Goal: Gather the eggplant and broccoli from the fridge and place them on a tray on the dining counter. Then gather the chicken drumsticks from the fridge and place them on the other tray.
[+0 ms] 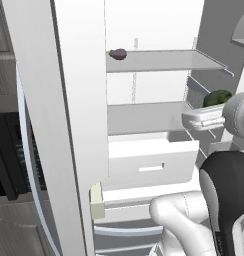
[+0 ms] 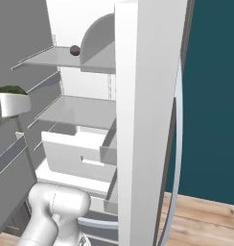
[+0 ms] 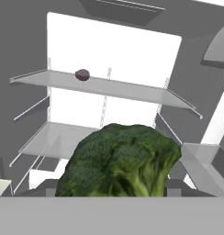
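The dark purple eggplant (image 1: 117, 53) (image 2: 75, 50) (image 3: 82, 74) lies on the fridge's upper shelf (image 1: 164, 61), towards the back. My gripper (image 1: 214, 106) (image 2: 11, 96) hangs in front of the open fridge at the height of the middle shelf, shut on the green broccoli (image 1: 217, 97) (image 2: 11, 90). The broccoli head points up, clear of any shelf. In the hand view the broccoli (image 3: 120, 160) sits low and centre and hides the fingertips. The chicken drumsticks, the trays and the dining counter are out of view.
The fridge stands open, its white door (image 1: 69, 125) on one side and the other door (image 2: 147, 120) on the opposite side. Below the middle shelf (image 1: 144, 117) a white drawer (image 1: 151, 162) is pulled out. A small cream block (image 1: 97, 200) sits low on the door.
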### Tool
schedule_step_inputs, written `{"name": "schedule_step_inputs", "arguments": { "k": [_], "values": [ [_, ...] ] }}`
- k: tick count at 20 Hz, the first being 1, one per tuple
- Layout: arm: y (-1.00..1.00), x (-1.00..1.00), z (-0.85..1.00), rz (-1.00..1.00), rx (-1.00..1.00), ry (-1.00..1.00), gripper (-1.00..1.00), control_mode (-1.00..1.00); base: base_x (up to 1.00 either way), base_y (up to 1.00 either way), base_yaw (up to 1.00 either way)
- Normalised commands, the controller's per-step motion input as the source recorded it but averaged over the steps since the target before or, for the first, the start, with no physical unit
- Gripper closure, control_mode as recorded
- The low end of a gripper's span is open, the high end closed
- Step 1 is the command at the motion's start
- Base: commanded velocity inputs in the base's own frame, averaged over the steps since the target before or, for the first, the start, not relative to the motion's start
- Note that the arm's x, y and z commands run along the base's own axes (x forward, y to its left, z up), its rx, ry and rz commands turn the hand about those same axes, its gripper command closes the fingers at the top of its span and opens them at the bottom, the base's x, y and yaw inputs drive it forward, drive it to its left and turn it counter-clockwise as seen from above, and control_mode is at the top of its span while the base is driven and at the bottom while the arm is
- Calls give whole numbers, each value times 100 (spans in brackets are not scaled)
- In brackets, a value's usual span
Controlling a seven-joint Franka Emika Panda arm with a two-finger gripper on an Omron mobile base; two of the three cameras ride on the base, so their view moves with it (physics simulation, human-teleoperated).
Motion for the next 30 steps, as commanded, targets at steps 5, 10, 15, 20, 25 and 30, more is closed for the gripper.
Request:
{"name": "schedule_step_inputs", "arguments": {
  "k": [5,10,15,20,25,30],
  "values": [
    [-1,-41,-3,-3,0,-5,100,-100,0,0,0],
    [-3,-25,-4,-1,0,-3,100,100,-47,-4,0],
    [0,0,0,0,0,0,100,100,-85,-1,0],
    [0,0,0,0,0,0,100,100,-74,-9,0],
    [0,0,0,0,0,0,100,100,-75,-47,3],
    [0,0,0,0,0,0,100,100,-95,-36,9]
  ]
}}
